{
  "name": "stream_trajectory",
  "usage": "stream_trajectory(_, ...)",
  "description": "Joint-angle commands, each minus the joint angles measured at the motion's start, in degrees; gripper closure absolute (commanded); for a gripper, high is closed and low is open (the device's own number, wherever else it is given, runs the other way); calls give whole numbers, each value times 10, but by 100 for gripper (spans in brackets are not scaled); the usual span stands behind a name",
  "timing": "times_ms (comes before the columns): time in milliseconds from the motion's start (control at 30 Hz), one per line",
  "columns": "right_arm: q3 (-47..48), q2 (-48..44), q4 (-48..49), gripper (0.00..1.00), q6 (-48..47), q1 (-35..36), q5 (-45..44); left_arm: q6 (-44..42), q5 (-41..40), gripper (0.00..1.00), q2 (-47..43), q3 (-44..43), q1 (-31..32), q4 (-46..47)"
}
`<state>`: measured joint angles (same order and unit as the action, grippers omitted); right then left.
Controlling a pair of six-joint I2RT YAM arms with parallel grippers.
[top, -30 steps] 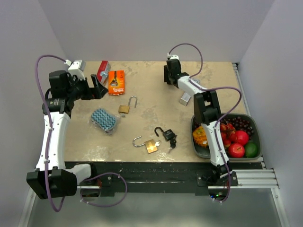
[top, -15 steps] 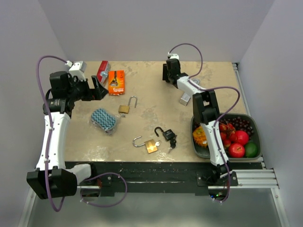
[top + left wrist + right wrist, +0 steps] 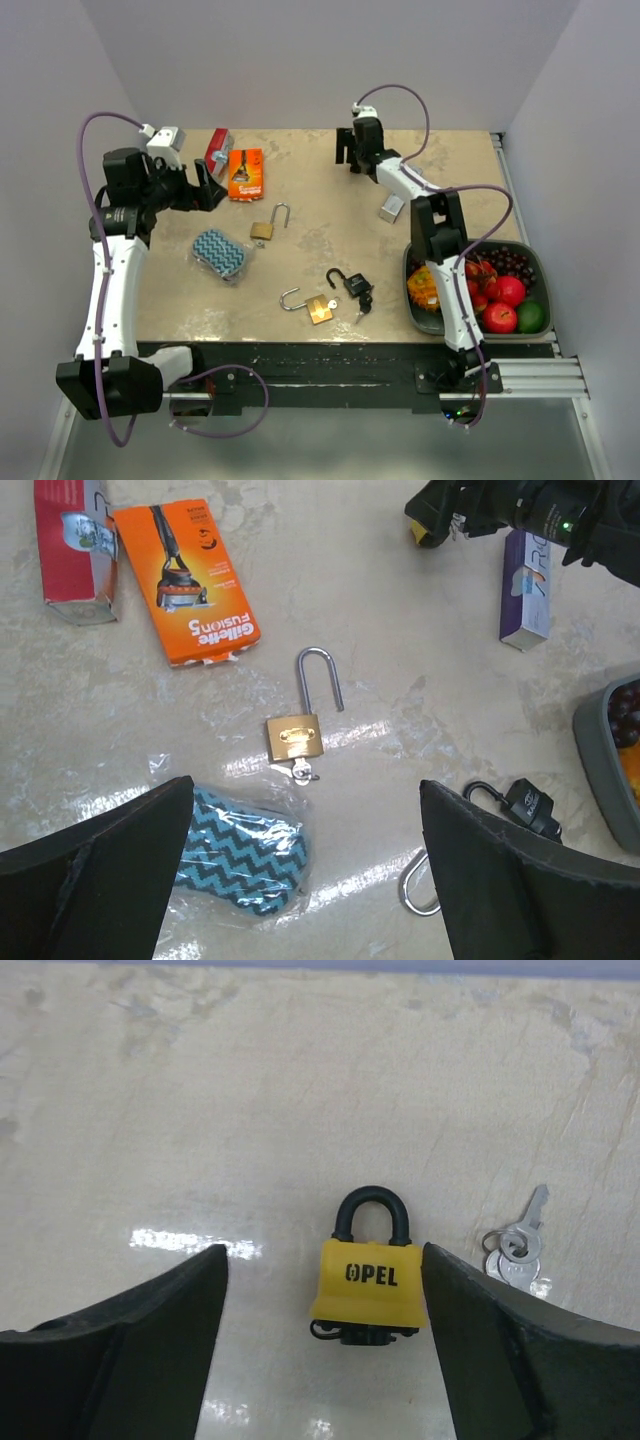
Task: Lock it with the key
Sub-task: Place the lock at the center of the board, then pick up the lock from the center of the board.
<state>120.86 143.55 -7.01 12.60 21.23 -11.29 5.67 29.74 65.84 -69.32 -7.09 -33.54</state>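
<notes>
The right gripper (image 3: 322, 1260) hangs over the far edge of the table (image 3: 200, 1080) with its jaws spread wide and nothing held. The yellow OPEL padlock (image 3: 368, 1276) lies flat just beyond the fingertips, roughly centred in the gap, its shackle pointing away from the wrist. Its ring of keys (image 3: 516, 1250) lies just beside it on the right, not touching. The shackle looks seated in the body, though whether it is latched cannot be told. The step in hand appears to be the withdrawal from this lock after letting it go. To do it well, the gripper should lift clear so that neither finger nudges the body. It should stay open until it is clear of the yellow body, since closing early would be likely to catch the casing. The finger on the key side must keep off the keys, which would probably skid on the smooth tabletop. The bottom of the lock, where the keyhole should be, faces the wrist, so any later hold ought to leave that end free. The left gripper (image 3: 305, 785) is also wide open and empty, well apart across the table. It looks down on a brass padlock (image 3: 294, 737) with its shackle raised and a small key (image 3: 303, 770) at its base. It seems the likelier hand to bring a key.
</notes>
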Motion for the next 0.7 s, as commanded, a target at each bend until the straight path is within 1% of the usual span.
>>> stream_trajectory(0, 4, -120, 45, 13, -21, -1, 66, -38, 40, 1, 2, -35, -2, 28)
stream_trajectory(33, -3, -135, 46, 6, -27, -2, 106, -35, 48, 1, 4, -37, -3, 29)
stream_trajectory(67, -11, -172, 45, 2, -41, -1, 115, -30, 52, 1, 14, -41, -2, 27)
stream_trajectory(100, -32, -190, 41, 1, -45, -1, 137, -26, 59, 1, 20, -53, -2, 25)
stream_trajectory(167, -58, -232, 31, 1, -54, -2, 180, -27, 47, 1, 36, -70, -3, 23)
stream_trajectory(200, -89, -277, 25, 1, -57, -3, 189, -26, 41, 1, 38, -83, -3, 27)
stream_trajectory(267, -122, -319, 4, 1, -67, -2, 210, -26, 37, 1, 32, -86, -3, 54)
stream_trajectory(300, -161, -367, -3, 1, -75, -3, 218, -25, 31, 1, 26, -79, -2, 68)
stream_trajectory(367, -207, -419, -20, 1, -90, -3, 237, -3, 15, 1, 7, -62, -2, 118)
stream_trajectory(400, -253, -444, -27, 1, -94, -4, 242, 0, 3, 1, 3, -48, -3, 130)
stream_trajectory(433, -274, -492, -39, 1, -99, -4, 249, -2, 4, 1, -1, -44, -2, 135)
stream_trajectory(500, -325, -531, -64, 1, -141, -4, 270, -14, 25, 1, 3, -39, -2, 135)
stream_trajectory(533, -336, -562, -108, 1, -169, -3, 275, -8, 25, 1, 7, -40, -2, 124)
stream_trajectory(567, -345, -574, -135, 1, -180, -3, 285, -2, 26, 1, 18, -44, -2, 112)
stream_trajectory(600, -366, -585, -159, 1, -182, -3, 282, 0, 27, 1, 25, -55, -3, 100)
stream_trajectory(633, -381, -602, -198, 1, -163, -2, 273, 0, 29, 1, 31, -58, -3, 80)
stream_trajectory(667, -398, -614, -211, 1, -155, -2, 268, -2, 25, 1, 37, -61, -2, 73)
